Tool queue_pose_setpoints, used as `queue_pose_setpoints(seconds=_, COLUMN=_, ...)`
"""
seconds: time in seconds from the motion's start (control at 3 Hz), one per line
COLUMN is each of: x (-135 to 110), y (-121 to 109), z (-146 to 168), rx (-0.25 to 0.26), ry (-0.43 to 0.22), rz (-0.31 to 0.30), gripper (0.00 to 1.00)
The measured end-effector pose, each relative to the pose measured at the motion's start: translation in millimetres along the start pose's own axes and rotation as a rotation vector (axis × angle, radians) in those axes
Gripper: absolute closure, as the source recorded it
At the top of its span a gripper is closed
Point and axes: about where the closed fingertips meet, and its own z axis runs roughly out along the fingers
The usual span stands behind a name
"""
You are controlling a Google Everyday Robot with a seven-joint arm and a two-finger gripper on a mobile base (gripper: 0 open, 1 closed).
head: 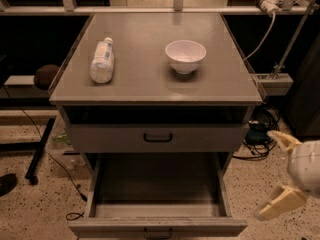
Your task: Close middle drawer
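Observation:
The middle drawer [156, 186] is a grey deep box pulled far out of the cabinet at the bottom of the view, and it looks empty. Its low front panel carries a small dark loop handle [158, 232]. My gripper [268, 175] is at the lower right, to the right of the drawer's right side and apart from it. Its two cream fingers [281, 139] are spread open with nothing between them.
Above the open drawer, another grey drawer [158, 138] with a dark handle stands slightly out under the cabinet top [150, 79]. A plastic bottle [102, 60] lies on the top and a white bowl [185, 56] stands there. Cables [260, 129] lie on the floor at right.

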Motion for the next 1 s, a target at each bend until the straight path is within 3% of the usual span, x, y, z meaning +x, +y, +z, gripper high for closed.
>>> queue_pose_setpoints(seconds=0.33, x=21, y=11, z=45, rx=0.038, ry=-0.092, rz=-0.019, gripper=0.00)
queue_pose_setpoints(seconds=1.0, x=31, y=16, z=57, rx=0.023, ry=-0.114, rz=-0.016, gripper=0.00)
